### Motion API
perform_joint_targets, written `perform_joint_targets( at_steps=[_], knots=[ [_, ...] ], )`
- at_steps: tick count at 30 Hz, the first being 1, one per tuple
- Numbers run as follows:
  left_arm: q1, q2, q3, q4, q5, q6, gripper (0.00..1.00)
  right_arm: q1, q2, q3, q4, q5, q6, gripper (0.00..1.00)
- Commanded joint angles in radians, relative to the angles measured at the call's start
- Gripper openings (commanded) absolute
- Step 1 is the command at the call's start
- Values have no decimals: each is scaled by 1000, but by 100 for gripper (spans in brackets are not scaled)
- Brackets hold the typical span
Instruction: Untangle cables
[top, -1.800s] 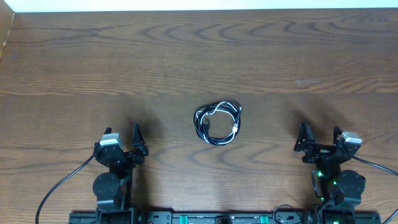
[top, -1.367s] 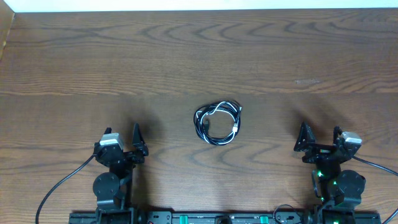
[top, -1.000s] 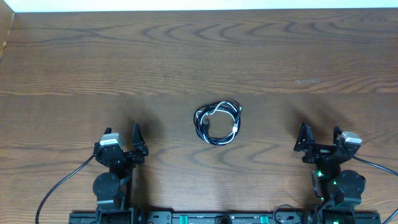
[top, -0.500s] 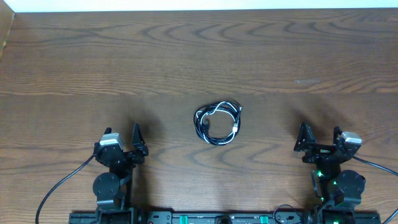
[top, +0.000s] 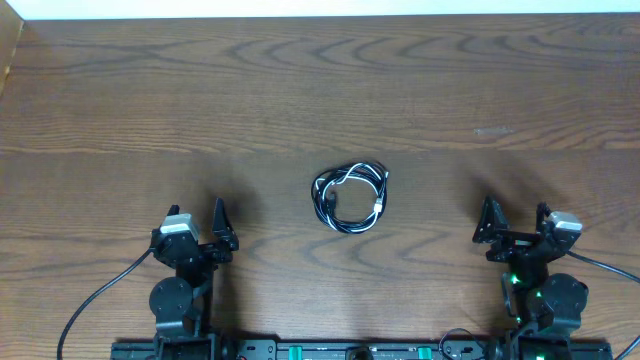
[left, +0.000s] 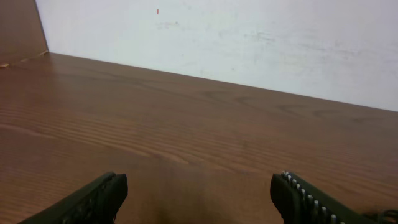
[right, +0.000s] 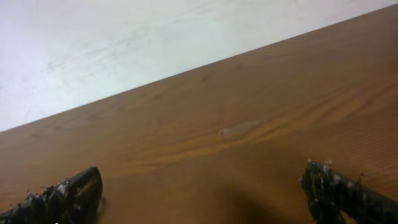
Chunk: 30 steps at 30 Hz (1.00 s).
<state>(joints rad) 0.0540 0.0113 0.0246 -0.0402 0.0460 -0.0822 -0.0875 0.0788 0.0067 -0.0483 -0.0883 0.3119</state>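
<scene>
The cables (top: 350, 197) lie as one small coil of black and white cords at the middle of the wooden table (top: 300, 90). My left gripper (top: 196, 222) rests near the front edge, well to the coil's left, open with nothing between its fingers. My right gripper (top: 515, 218) sits near the front edge, well to the coil's right, also open and empty. In the left wrist view the left gripper (left: 199, 190) shows spread fingertips over bare wood. The right wrist view shows the right gripper (right: 202, 183) the same way. Only the left wrist view shows the coil's edge, at the bottom right corner.
A pale wall (left: 249, 43) runs along the table's far edge. A faint light scuff (top: 493, 130) marks the wood at the back right. Thick black arm cables (top: 95, 300) trail off by the left base at the front edge.
</scene>
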Motion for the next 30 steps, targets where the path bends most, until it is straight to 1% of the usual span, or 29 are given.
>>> perform_joint_targets(
  at_steps=[1, 5, 8, 10, 11, 12, 13, 15, 17, 19, 22, 24, 25, 26, 27, 28, 29, 30],
  knots=[
    [-5, 0, -21, -30, -32, -10, 79, -3, -2, -1, 33, 15, 13, 99],
    [-5, 0, -21, -30, -32, -10, 79, -3, -2, -1, -15, 15, 13, 99],
    [-5, 0, -21, -30, -14, -14, 79, -3, -2, -1, -5, 14, 17, 99],
    [-5, 0, -21, -11, 68, -21, 79, -4, -2, -1, -11, 38, 5, 99],
    [-5, 0, -21, 4, 140, -21, 79, -4, -2, -1, 4, 107, 4, 99],
    [-5, 0, -21, 12, 171, -25, 79, -4, -2, -1, 13, 109, 11, 99],
    [-5, 0, -20, 18, 189, -48, 79, -4, -2, -1, 27, 82, 26, 99],
    [-5, 8, -17, 24, 215, -132, 79, -4, -2, -1, 66, -37, 32, 99],
    [-5, 52, 5, 19, 283, -188, 79, -4, -2, 5, 86, -128, 32, 99],
    [-5, 102, 37, 19, 342, -201, 79, -3, -2, 23, 81, -161, 32, 99],
    [-5, 217, 132, 9, 410, -201, 79, -2, 12, 76, 68, -216, 32, 99],
    [-5, 329, 246, -35, 418, -200, 79, -2, 54, 152, 37, -246, 31, 99],
    [-5, 424, 351, -86, 425, -200, 79, -2, 106, 219, 20, -267, 27, 99],
    [-5, 484, 419, -115, 447, -200, 79, -2, 143, 259, 11, -279, 23, 99],
    [-5, 575, 523, -155, 497, -201, 79, -2, 226, 349, -16, -301, 8, 99],
    [-5, 614, 572, -174, 520, -201, 79, -2, 267, 392, -34, -313, -1, 99],
    [-5, 686, 666, -212, 575, -201, 79, -2, 383, 514, -108, -345, -6, 99],
    [-5, 718, 712, -230, 608, -201, 79, -2, 455, 588, -158, -374, -6, 99]
  ],
)
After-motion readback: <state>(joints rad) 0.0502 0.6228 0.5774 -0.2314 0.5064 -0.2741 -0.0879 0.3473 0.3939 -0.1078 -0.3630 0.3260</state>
